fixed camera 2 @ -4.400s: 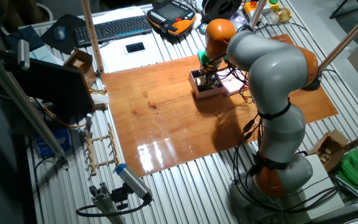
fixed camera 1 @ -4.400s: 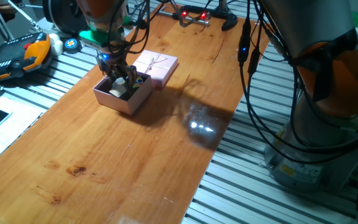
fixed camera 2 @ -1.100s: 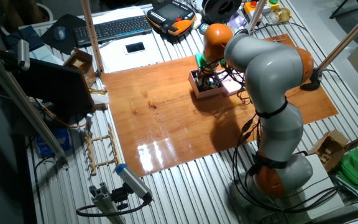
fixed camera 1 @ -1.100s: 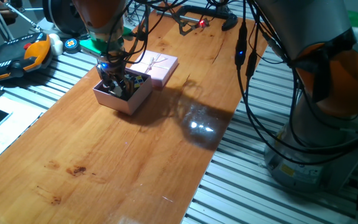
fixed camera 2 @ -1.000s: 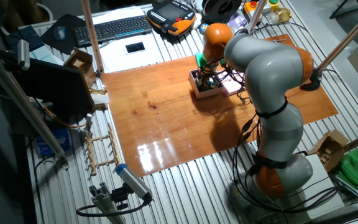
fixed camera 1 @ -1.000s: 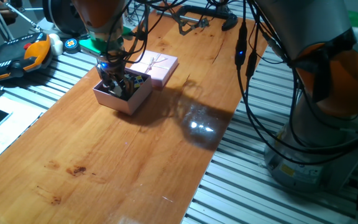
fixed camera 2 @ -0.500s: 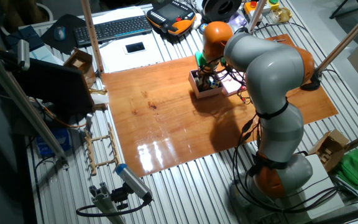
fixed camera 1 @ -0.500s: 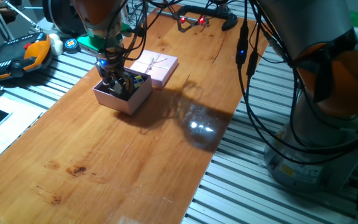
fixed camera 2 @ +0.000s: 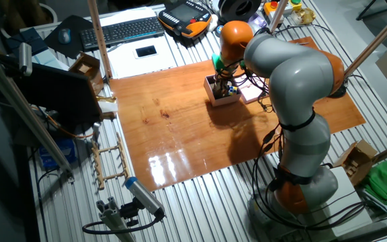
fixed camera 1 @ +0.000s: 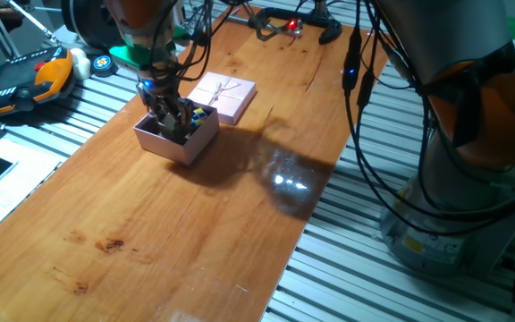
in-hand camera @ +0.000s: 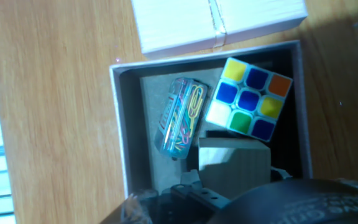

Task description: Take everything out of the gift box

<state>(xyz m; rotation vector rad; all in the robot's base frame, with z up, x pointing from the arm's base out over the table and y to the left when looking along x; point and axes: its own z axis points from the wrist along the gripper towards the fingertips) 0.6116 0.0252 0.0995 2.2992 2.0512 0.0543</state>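
The gripper [fixed camera 1: 173,123] hangs inside the gift box [fixed camera 1: 179,143], which stands on the far left part of the wooden table [fixed camera 1: 195,206]. Its flat pink lid [fixed camera 1: 224,96] with the string bow lies just beside the box, on the far side.

In the hand view the box [in-hand camera: 120,124] holds three things. The puzzle cube [in-hand camera: 248,98] sits in the far right corner. A clear case of coloured paper clips [in-hand camera: 181,117] lies to the left of it, on a pale flat piece [in-hand camera: 151,118] that covers part of the floor. The beige block [in-hand camera: 235,165] stands near the camera, just under the puzzle cube, and the dark body of the gripper is right above it.

The fingertips show in this view, at the left and right sides of the block, but the fixed views are too small. I cannot tell how far the fingers are open, or whether they grasp the block.
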